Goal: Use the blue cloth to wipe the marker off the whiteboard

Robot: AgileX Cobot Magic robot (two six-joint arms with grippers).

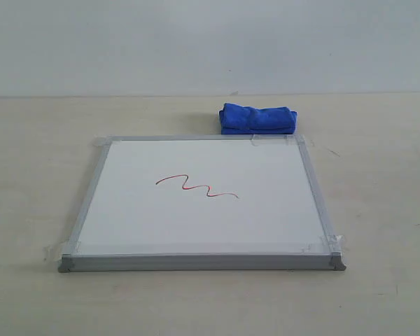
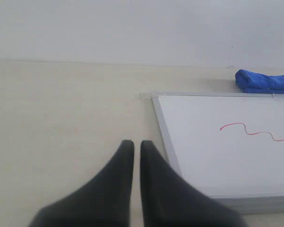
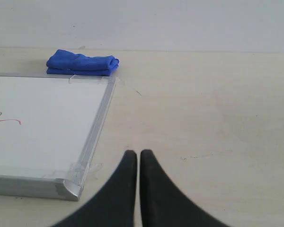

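Note:
The whiteboard point(image 1: 203, 231) lies flat on the table, grey-framed, with tape at its corners. A thin red wavy marker line point(image 1: 196, 186) crosses its middle. The blue cloth point(image 1: 257, 118) sits bunched just behind the board's far right corner, touching its frame. Neither gripper shows in the exterior view. In the left wrist view my left gripper point(image 2: 137, 144) is shut and empty, over bare table beside the board's left frame point(image 2: 164, 130); the marker line point(image 2: 251, 131) and cloth point(image 2: 265, 81) lie beyond. My right gripper point(image 3: 138, 153) is shut and empty, right of the board's near right corner point(image 3: 68, 187); the cloth point(image 3: 83, 63) is far off.
The beige table point(image 1: 378, 196) spreads on all sides of the board. A pale wall point(image 1: 210, 42) stands behind the table's far edge. Nothing else lies on the table.

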